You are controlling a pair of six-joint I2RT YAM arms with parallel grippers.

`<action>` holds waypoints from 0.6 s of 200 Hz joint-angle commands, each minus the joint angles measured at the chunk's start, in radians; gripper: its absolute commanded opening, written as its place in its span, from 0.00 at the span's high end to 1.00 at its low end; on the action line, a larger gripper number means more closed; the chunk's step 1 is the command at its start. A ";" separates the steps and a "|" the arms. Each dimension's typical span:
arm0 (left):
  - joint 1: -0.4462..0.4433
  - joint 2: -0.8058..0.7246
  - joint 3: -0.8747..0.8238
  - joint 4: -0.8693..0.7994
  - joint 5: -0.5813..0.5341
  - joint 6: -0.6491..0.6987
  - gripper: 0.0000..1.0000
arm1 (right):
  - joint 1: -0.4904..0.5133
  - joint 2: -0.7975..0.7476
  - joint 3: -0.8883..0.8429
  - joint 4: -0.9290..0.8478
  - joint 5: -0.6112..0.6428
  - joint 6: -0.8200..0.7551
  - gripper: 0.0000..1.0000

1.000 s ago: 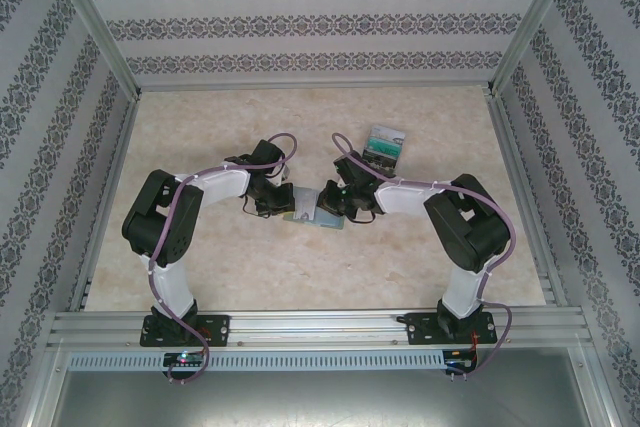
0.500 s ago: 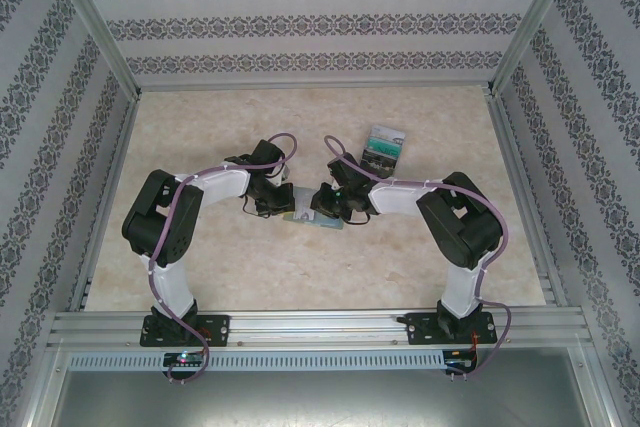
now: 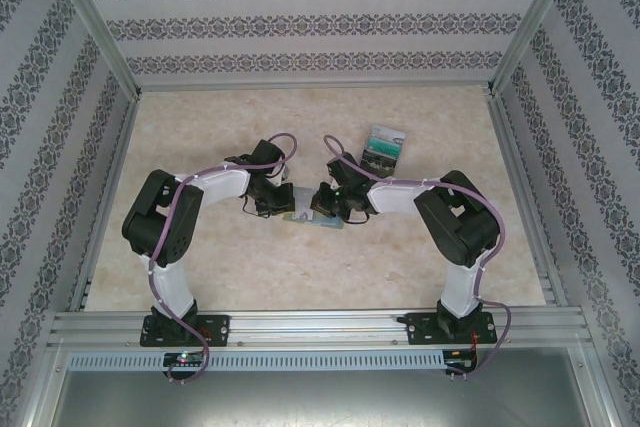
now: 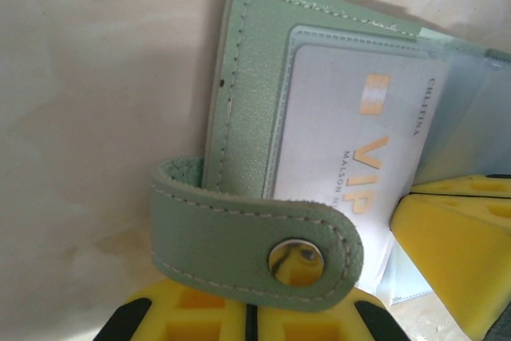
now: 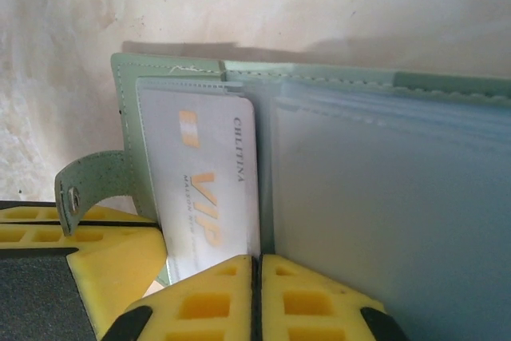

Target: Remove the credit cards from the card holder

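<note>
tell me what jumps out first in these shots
The mint-green card holder lies open mid-table, a white VIP card in its clear sleeve, its snap strap curled up. The yellow left pincer sits shut at the strap, the right pincer shut at the card's edge. Loose credit cards lie farther back, right of centre.

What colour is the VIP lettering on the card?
Orange-gold VIP lettering; clearest in left wrist view.

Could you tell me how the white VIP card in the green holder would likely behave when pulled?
The white plastic VIP card lies flat and thin, so it is probably stiff and light. Its glossy face could slip from a pinch, and the clear sleeve may drag on it.
</note>
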 commanded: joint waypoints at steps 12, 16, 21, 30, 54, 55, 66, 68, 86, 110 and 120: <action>-0.007 0.019 0.001 -0.039 -0.036 -0.002 1.00 | 0.010 -0.029 -0.019 0.027 0.017 0.010 1.00; -0.007 0.019 0.000 -0.040 -0.039 -0.003 1.00 | 0.008 -0.036 -0.022 0.024 0.022 0.013 1.00; -0.008 0.017 -0.001 -0.042 -0.045 -0.004 1.00 | 0.006 -0.051 -0.030 0.022 0.029 0.014 1.00; -0.008 0.018 0.000 -0.044 -0.052 -0.005 1.00 | 0.004 -0.073 -0.040 0.016 0.044 0.016 1.00; -0.007 0.021 -0.001 -0.047 -0.059 -0.007 1.00 | -0.011 -0.113 -0.069 0.004 0.061 0.021 1.00; -0.007 0.022 0.000 -0.047 -0.058 -0.007 1.00 | -0.013 -0.113 -0.071 0.004 0.060 0.021 1.00; -0.006 0.021 -0.001 -0.048 -0.060 -0.007 1.00 | -0.016 -0.121 -0.086 0.003 0.063 0.023 1.00; -0.006 0.021 0.000 -0.049 -0.061 -0.007 1.00 | -0.018 -0.121 -0.088 0.002 0.063 0.023 1.00; -0.006 0.021 -0.003 -0.049 -0.059 -0.005 1.00 | -0.019 -0.123 -0.102 0.003 0.059 0.022 1.00; -0.007 0.018 -0.004 -0.049 -0.056 -0.006 1.00 | -0.019 -0.105 -0.104 0.003 0.050 0.017 1.00; -0.005 0.019 -0.004 -0.050 -0.052 -0.005 1.00 | -0.019 -0.096 -0.103 0.014 0.043 0.015 1.00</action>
